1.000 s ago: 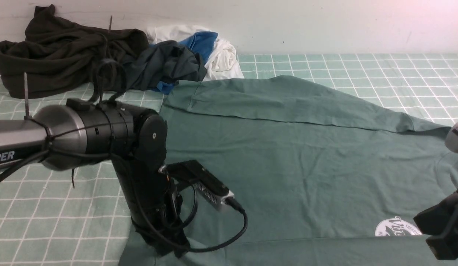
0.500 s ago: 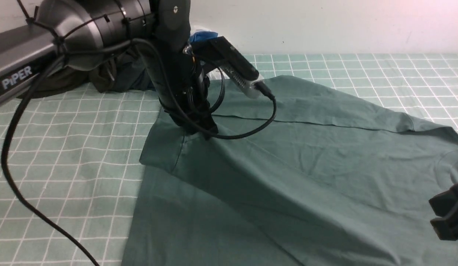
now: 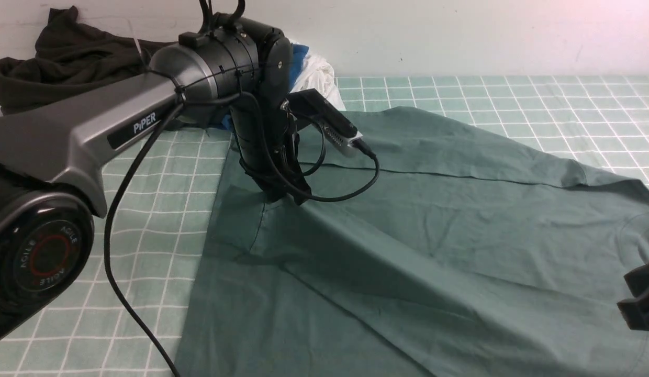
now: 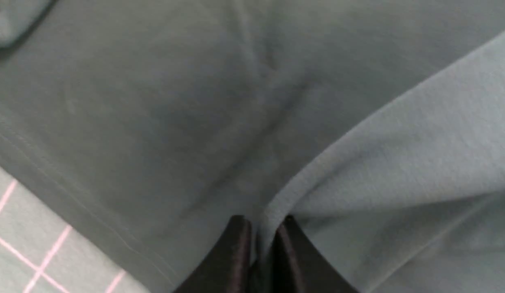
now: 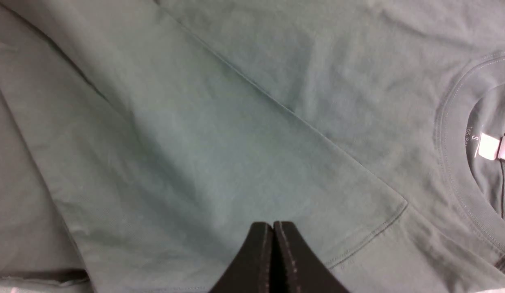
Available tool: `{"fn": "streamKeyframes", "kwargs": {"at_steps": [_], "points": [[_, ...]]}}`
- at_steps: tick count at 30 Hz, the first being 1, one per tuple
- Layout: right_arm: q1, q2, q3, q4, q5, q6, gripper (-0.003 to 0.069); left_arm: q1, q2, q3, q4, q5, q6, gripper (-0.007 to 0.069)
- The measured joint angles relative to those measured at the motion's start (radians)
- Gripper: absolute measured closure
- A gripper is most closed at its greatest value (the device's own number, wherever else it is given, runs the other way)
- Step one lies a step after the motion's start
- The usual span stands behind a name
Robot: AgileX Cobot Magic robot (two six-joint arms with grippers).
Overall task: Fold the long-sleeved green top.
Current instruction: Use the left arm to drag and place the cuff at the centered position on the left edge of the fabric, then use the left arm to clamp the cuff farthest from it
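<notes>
Robot test bench: checked tablecloth (image 3: pixel 513 99), plain white wall (image 3: pixel 460 36), heaped clothes (image 3: pixel 68 57).

Muted teal green long-sleeved top (image 3: pixel 434 230) spread across checked counter (image 3: pixel 513 94), collar toward right. Near sleeve folded diagonally over body; far sleeve flat along far edge.

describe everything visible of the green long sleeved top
The green long-sleeved top is a muted teal-green jersey knit, spread flat with creases on the checked table cover. One sleeve lies folded along its far side, and a near flap lies diagonally over the body. Its ribbed round neckline shows a white size label. The left gripper pinches a raised fold near its left edge.
</notes>
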Motion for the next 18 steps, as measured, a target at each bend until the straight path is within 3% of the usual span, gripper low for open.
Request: {"fn": "streamKeyframes", "kwargs": {"at_steps": [2,3,9,12,18], "points": [[0.0,0.001,0.0,0.0,-0.013,0.001,0.0673,0.008,0.005,0.0,0.002,-0.027,-0.011,0.0485],[0.0,0.008,0.0,-0.001,-0.023,0.003,0.0673,0.014,0.006,-0.004,0.004,-0.05,-0.04,0.0421],[0.0,0.105,-0.047,-0.004,-0.015,0.003,0.0673,0.066,0.022,-0.071,-0.012,-0.086,-0.27,0.0204],[0.0,0.171,-0.091,-0.004,-0.015,0.003,0.0673,0.121,0.062,-0.14,-0.06,-0.108,-0.331,0.0153],[0.0,0.242,-0.131,-0.004,-0.016,0.003,0.0673,0.205,0.172,-0.248,-0.128,-0.169,-0.386,0.0141]]}}
